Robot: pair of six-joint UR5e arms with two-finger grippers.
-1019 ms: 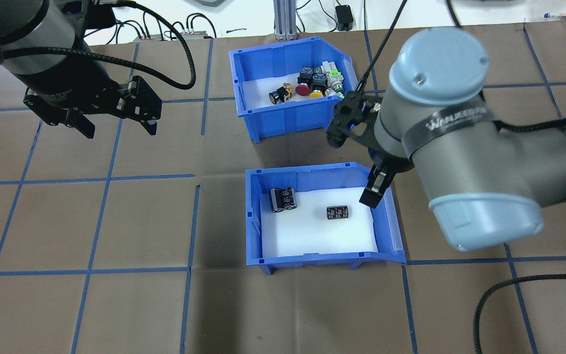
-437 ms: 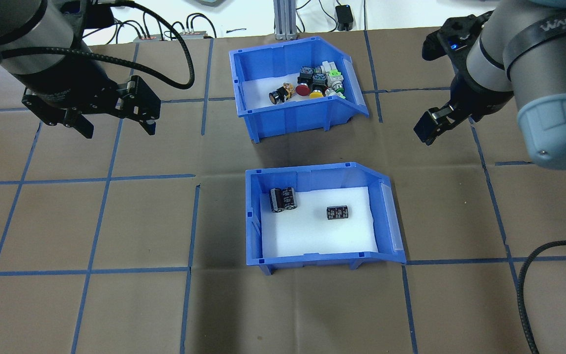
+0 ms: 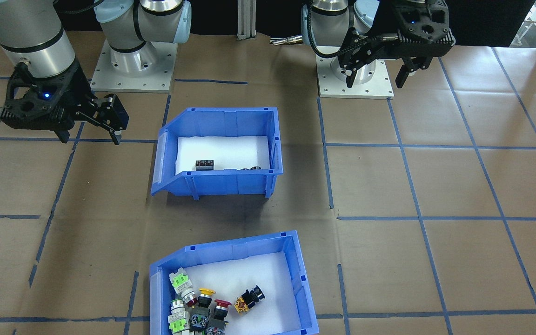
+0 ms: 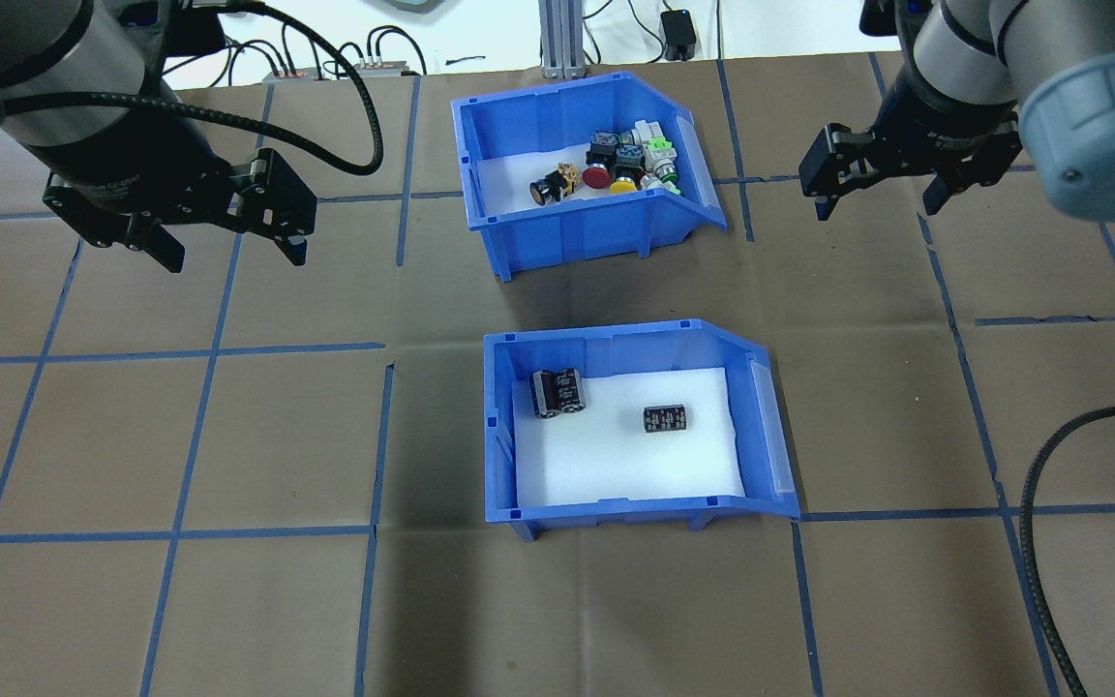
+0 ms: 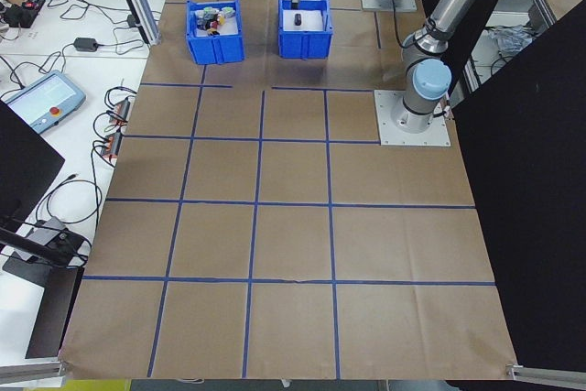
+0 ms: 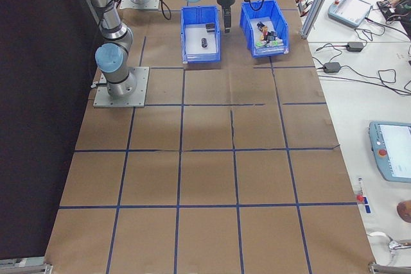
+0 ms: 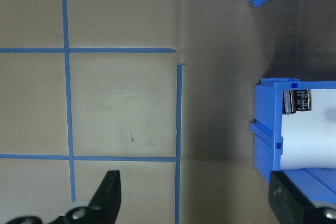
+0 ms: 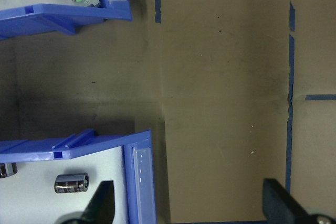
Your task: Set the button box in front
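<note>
On far side of worktop [image 4: 228, 600], button box [image 4: 577, 169] sits behind bin with black cylinders [image 4: 630, 431]. Right pincer [image 4: 885, 184], a second ago high over near bin's right wall, now lifted away to right of button box, spread, empty. Left pincer [image 4: 228, 237] spread, idle. Likely placement finished.

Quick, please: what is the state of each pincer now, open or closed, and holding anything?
Left pincer: open, holding nothing, above bare table.
Right pincer: open, holding nothing, to the side of the button box.
</note>
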